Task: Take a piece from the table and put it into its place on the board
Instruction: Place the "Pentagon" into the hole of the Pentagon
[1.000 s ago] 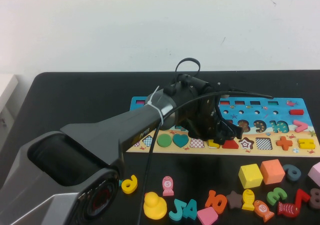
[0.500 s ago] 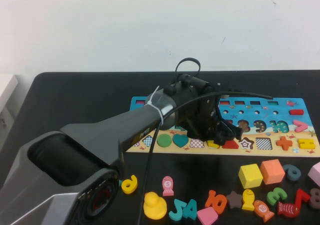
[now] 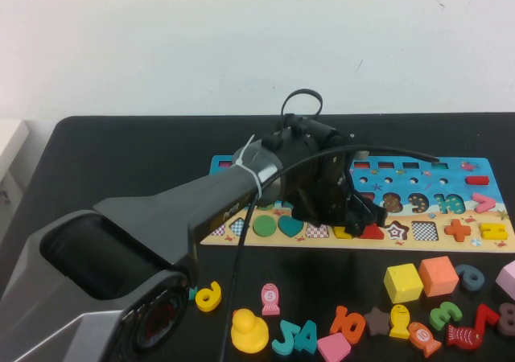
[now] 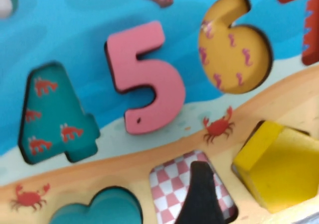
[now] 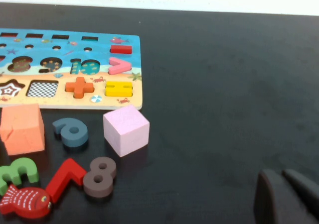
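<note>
Black counter (image 3: 121,153) under a white wall carries everything, with the board (image 3: 451,217) as the landmark. Across the board's near row of shape slots reaches the left arm, its left tool (image 3: 360,214) low over the slots with jaws spread and nothing between them. The piece (image 4: 280,170), a yellow pentagon, lies just below, in or partly in its slot beside the empty checkered one (image 4: 172,189); whether it sits flush I cannot tell. Release looks done, so the next move calls for lifting straight up without dragging it out. The right tool (image 5: 286,196) hovers off the board's far end, jaws near together, empty. Loose cubes, numbers and a duck (image 3: 249,331) lie in front of the board, clear of the arm.
</note>
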Controlling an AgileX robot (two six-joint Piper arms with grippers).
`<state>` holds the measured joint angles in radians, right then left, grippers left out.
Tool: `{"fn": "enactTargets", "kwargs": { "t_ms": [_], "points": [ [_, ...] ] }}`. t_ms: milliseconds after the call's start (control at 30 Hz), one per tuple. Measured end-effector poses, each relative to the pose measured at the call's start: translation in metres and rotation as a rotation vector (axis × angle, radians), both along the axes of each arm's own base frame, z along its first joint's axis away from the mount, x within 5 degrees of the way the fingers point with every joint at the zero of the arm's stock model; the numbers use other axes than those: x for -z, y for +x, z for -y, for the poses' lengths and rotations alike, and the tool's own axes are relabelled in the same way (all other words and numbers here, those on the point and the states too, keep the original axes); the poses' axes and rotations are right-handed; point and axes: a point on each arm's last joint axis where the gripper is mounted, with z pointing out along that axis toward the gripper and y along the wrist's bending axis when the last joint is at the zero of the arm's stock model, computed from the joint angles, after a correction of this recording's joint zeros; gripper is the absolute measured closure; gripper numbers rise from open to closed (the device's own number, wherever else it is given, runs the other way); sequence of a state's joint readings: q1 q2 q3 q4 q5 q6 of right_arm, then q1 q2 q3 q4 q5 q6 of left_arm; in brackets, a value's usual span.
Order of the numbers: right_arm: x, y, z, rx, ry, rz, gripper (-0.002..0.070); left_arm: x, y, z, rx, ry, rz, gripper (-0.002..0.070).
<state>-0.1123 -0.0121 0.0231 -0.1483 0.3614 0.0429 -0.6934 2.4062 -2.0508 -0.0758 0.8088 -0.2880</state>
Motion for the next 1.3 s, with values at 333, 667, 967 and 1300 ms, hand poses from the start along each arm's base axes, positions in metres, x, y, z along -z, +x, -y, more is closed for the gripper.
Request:
{"fn": "enactTargets", "kwargs": {
  "t_ms": [333, 667, 967, 1300],
  "points": [
    [0.0, 0.0, 0.0, 0.0, 0.0, 0.0, 0.0657, -0.026, 0.007, 0.005, 0.071, -0.025, 0.106, 0.0302],
    [0.0, 0.0, 0.0, 0.0, 0.0, 0.0, 0.0657, -0.01, 0.01, 0.006, 0.087, -0.003, 0.103, 0.0656],
    [0.0, 0.0, 0.0, 0.0, 0.0, 0.0, 0.0657, -0.006, 0.009, 0.006, 0.09, 0.007, 0.093, 0.0675],
    [0.0, 0.0, 0.0, 0.0, 0.0, 0.0, 0.0657, -0.042, 0.011, -0.003, 0.127, 0.066, 0.22, 0.0675]
  ]
}}
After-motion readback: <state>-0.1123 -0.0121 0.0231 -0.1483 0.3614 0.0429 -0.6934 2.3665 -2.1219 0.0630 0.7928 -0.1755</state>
